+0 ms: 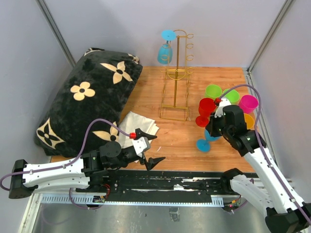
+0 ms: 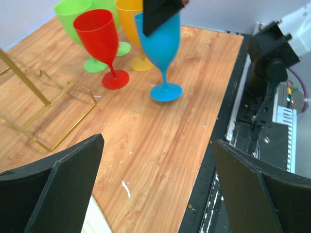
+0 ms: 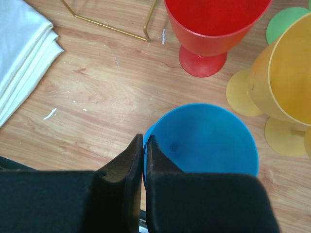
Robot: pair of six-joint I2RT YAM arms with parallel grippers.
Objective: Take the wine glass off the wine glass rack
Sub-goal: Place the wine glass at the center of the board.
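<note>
Left jaws wide, right jaws gripping blue glass (image 3: 209, 141), wooden tabletop (image 3: 97, 102)

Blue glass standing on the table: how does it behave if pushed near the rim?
Likely tips: the blue glass has a tall bowl on a thin stem over a small round foot. It looks like opaque plastic, so probably light and not brittle. Its glossy wall may slip between fingers.

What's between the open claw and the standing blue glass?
Nothing, just bare wooden table, seen in the left wrist view between left gripper and blue glass.
</note>
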